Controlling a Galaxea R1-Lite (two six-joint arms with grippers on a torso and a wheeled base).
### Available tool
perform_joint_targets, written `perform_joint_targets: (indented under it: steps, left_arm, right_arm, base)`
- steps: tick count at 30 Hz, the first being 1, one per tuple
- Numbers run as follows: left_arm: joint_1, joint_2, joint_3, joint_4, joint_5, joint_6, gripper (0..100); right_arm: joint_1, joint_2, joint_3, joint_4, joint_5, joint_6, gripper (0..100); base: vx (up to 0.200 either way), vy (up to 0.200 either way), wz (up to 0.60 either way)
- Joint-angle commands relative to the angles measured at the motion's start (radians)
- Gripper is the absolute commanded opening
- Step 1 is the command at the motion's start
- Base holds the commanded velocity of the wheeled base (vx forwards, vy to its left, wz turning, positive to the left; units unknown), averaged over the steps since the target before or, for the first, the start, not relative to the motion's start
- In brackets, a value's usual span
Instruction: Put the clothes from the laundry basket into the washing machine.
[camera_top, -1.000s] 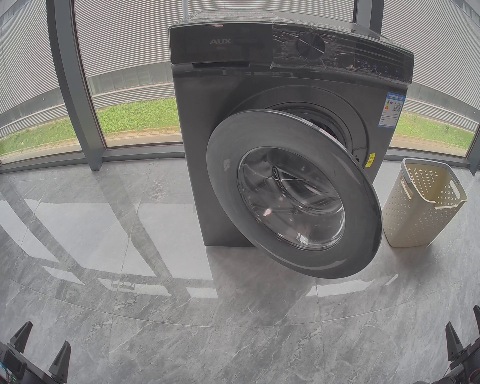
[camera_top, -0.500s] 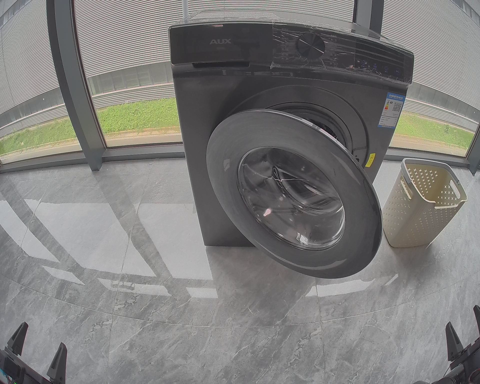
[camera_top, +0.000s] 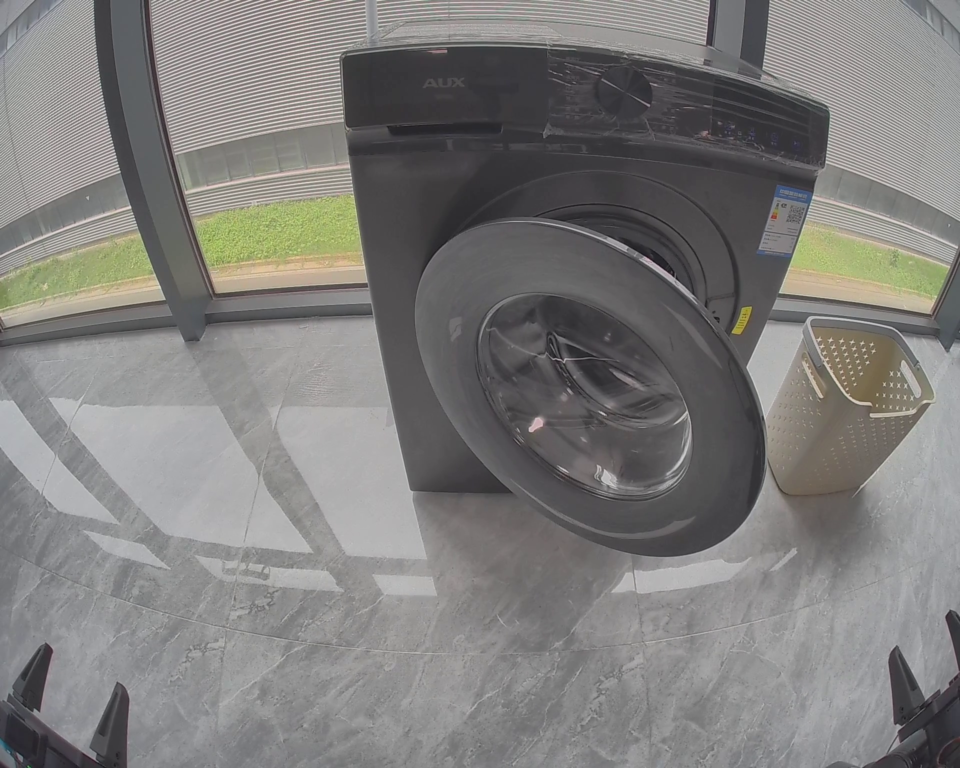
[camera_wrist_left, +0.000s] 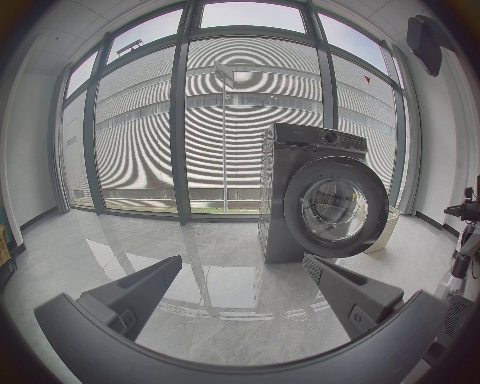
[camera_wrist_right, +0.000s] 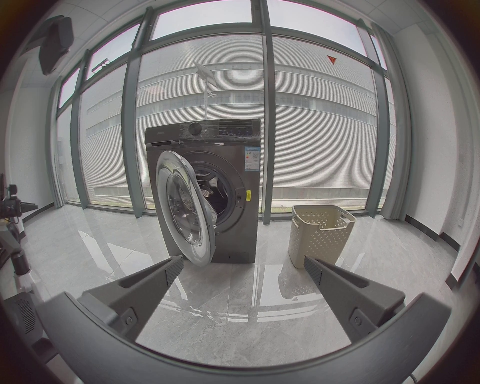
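The left gripper (camera_top: 78, 672) has sunk lower at 7 o'clock, jaws wide and empty. The right gripper (camera_top: 925, 640) at 5 o'clock gapes likewise. The laundry basket (camera_top: 810, 440), at 3 o'clock beside the washing machine (camera_top: 440, 300), looks empty, so loading seems finished.

drum (camera_top: 660, 255) mostly behind door (camera_top: 590, 390), right tool (camera_top: 925, 640) cropped

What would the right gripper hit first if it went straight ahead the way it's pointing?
Probably the front of the washing machine, beside its open door; floor lies between, though depth is unclear.
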Motion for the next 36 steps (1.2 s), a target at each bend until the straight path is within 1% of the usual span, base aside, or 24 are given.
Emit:
perform_joint_targets:
  steps: [1, 2, 3, 4, 5, 6, 7, 11, 13, 14, 15, 16, 19, 20, 21, 22, 23, 24, 25, 28, 31, 34, 36]
  left_arm:
    - [0.0, -0.011, 0.018, -0.001, 0.0, 0.001, 100]
    - [0.0, -0.01, 0.018, -0.001, 0.0, 0.002, 100]
    - [0.0, -0.01, 0.018, -0.001, -0.002, 0.002, 100]
    - [0.0, -0.01, 0.018, -0.001, -0.002, 0.002, 100]
    - [0.0, -0.01, 0.018, -0.001, -0.002, 0.004, 100]
    - [0.0, -0.01, 0.018, -0.001, -0.006, 0.004, 100]
    - [0.0, -0.011, 0.018, -0.001, -0.008, 0.005, 100]
    - [0.0, -0.01, 0.018, -0.001, -0.008, 0.005, 100]
    - [0.0, -0.011, 0.018, -0.001, -0.008, 0.005, 100]
    - [0.0, -0.011, 0.018, -0.001, -0.006, 0.005, 100]
    - [0.0, -0.011, 0.018, -0.001, -0.006, 0.004, 100]
    - [0.0, -0.01, 0.018, -0.001, -0.005, 0.004, 100]
    - [0.0, -0.01, 0.018, -0.001, -0.003, 0.001, 100]
    - [0.0, -0.01, 0.018, -0.001, -0.003, 0.001, 100]
    - [0.0, -0.01, 0.018, -0.001, -0.003, 0.001, 100]
    - [0.0, -0.01, 0.018, -0.001, -0.003, 0.001, 100]
    - [0.0, -0.01, 0.018, -0.001, -0.003, 0.001, 100]
    - [0.0, -0.01, 0.018, -0.001, -0.003, -0.001, 100]
    - [0.0, -0.01, 0.018, -0.001, -0.003, -0.001, 100]
    - [0.0, -0.011, 0.018, -0.001, -0.008, -0.005, 100]
    - [0.0, -0.011, 0.018, -0.001, -0.01, -0.004, 100]
    - [0.0, -0.011, 0.018, -0.001, -0.01, -0.002, 100]
    - [0.0, -0.01, 0.018, -0.001, -0.01, -0.002, 100]
  right_arm:
    - [0.002, -0.009, -0.018, -0.031, 0.035, -0.018, 100]
    - [0.007, -0.005, -0.087, -0.053, 0.058, -0.001, 100]
    - [0.013, 0.02, -0.169, -0.059, 0.083, 0.039, 100]
    - [0.019, 0.06, -0.231, -0.047, 0.101, 0.086, 100]
    - [0.019, 0.104, -0.271, -0.028, 0.117, 0.123, 100]
    - [0.018, 0.15, -0.292, -0.001, 0.143, 0.151, 100]
    - [0.024, 0.195, -0.294, 0.013, 0.187, 0.151, 100]
    - [0.035, 0.344, -0.243, 0.013, 0.408, 0.151, 100]
    - [0.035, 0.419, -0.229, -0.001, 0.483, 0.143, 100]
    - [0.036, 0.463, -0.229, -0.008, 0.511, 0.136, 100]
    - [0.036, 0.506, -0.231, -0.016, 0.526, 0.12, 100]
    - [0.036, 0.562, -0.232, -0.03, 0.537, 0.096, 100]
    - [0.045, 0.7, -0.229, -0.102, 0.534, 0.016, 100]
    - [0.05, 0.739, -0.231, -0.134, 0.531, 0.007, 100]
    - [0.052, 0.75, -0.231, -0.143, 0.531, 0.007, 100]
    - [0.059, 0.812, -0.231, -0.196, 0.528, 0.005, 100]
    - [0.061, 0.822, -0.231, -0.206, 0.528, 0.005, 100]
    - [0.064, 0.879, -0.231, -0.26, 0.528, 0.011, 100]
    - [0.064, 0.907, -0.231, -0.285, 0.526, 0.014, 100]
    - [0.062, 0.977, -0.231, -0.343, 0.525, 0.025, 100]
    - [0.064, 0.991, -0.228, -0.351, 0.525, 0.027, 100]
    - [0.104, 0.996, -0.228, -0.34, 0.525, 0.031, 100]
    - [0.122, 1.006, -0.228, -0.343, 0.525, 0.044, 100]
  base:
    - [0.0, -0.2, 0.0]
    - [0.0, 0.0, 0.0]
    - [0.0, 0.0, 0.0]
    - [0.0, 0.0, 0.0]
    - [0.0, 0.0, 0.0]
    - [0.0, 0.0, 0.0]
    - [0.0, 0.0, 0.0]
    - [0.0, 0.0, 0.0]
    - [0.0, 0.0, 0.0]
    - [0.0, 0.0, 0.0]
    - [0.0, 0.0, 0.0]
    - [0.0, 0.0, 0.0]
    - [0.2, -0.2, 0.0]
    - [0.2, -0.2, 0.0]
    - [0.2, -0.2, 0.0]
    - [0.2, -0.2, 0.0]
    - [0.2, -0.2, 0.0]
    - [0.2, -0.2, 0.0]
    - [0.2, -0.2, 0.0]
    - [0.0, 0.0, 0.0]
    - [0.0, 0.0, 0.0]
    - [0.0, 0.0, 0.0]
    - [0.0, 0.0, 0.0]
